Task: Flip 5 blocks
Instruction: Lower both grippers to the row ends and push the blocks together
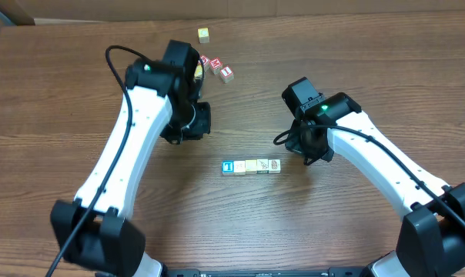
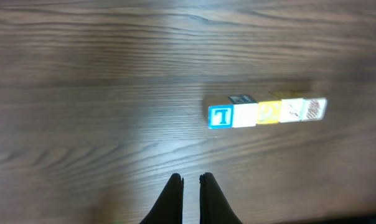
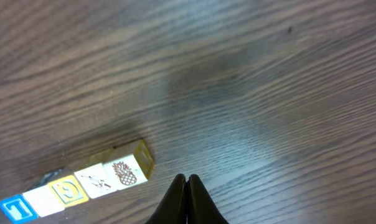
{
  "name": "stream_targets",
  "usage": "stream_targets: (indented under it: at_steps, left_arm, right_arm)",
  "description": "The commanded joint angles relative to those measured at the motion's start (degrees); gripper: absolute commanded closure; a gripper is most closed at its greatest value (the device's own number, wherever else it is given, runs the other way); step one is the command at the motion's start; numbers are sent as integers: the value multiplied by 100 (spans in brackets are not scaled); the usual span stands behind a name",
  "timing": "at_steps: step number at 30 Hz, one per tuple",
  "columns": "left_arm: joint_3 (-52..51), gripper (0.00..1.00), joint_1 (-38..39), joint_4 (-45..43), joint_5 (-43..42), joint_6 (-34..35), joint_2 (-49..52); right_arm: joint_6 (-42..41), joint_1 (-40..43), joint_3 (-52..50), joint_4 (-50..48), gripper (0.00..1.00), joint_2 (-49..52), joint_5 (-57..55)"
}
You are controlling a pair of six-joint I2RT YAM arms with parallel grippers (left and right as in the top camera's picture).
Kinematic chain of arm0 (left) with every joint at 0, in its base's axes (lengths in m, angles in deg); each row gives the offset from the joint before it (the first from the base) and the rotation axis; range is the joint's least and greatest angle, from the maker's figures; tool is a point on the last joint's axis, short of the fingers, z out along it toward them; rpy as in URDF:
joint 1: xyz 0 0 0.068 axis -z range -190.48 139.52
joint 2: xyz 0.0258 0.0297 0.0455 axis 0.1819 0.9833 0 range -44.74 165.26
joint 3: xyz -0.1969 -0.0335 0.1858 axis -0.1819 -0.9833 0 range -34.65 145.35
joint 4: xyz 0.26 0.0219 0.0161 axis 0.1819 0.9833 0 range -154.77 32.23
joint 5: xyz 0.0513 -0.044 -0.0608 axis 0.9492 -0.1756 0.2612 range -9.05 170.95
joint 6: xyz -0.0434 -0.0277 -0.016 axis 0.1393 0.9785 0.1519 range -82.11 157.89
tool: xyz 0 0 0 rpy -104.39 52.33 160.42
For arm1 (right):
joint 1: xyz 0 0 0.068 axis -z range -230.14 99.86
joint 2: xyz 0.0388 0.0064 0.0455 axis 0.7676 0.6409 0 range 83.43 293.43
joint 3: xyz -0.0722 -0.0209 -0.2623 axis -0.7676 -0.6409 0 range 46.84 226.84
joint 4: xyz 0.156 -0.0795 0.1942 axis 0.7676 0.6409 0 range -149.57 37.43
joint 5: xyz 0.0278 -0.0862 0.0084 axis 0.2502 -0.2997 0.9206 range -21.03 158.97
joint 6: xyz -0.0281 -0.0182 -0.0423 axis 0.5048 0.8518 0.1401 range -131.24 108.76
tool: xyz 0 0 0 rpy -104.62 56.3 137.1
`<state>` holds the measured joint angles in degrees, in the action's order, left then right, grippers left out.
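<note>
Five small blocks [image 1: 251, 166] lie in a tight row at the table's middle. The left wrist view shows the row [image 2: 267, 112] with a blue letter face [image 2: 220, 116] at its left end and a yellow face [image 2: 269, 112] in the middle. In the right wrist view the pineapple-printed block [image 3: 124, 172] ends the row nearest the fingers. My left gripper [image 1: 192, 123] [image 2: 191, 179] hovers up and left of the row, shut and holding nothing. My right gripper [image 1: 314, 151] [image 3: 187, 178] is shut and empty just right of the row.
Red-and-white letter cubes [image 1: 217, 68] cluster at the back, behind the left arm. A lone yellow-topped cube [image 1: 204, 34] sits further back. A cardboard wall [image 1: 240, 8] borders the table's far edge.
</note>
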<state>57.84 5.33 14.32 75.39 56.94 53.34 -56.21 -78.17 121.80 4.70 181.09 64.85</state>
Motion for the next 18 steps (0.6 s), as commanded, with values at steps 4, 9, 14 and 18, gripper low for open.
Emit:
stream_targets:
  at_steps: [4,9,14,18]
  left_arm:
    - [-1202,96,227,-544,879,1047,-374]
    - [-2238,96,212,-1552,804,927,-369]
    - [-2855,96,214,-2435,503,404,-363]
    - [-3045,96,212,-2894,448,409,-358]
  right_arm:
    - [175,52,-424,-297,96,-28,321]
    - [170,52,-748,-603,96,-26,319]
    - [149,52,-1165,-1167,96,-26,450]
    - [149,50,-1541,-1770,96,-26,634]
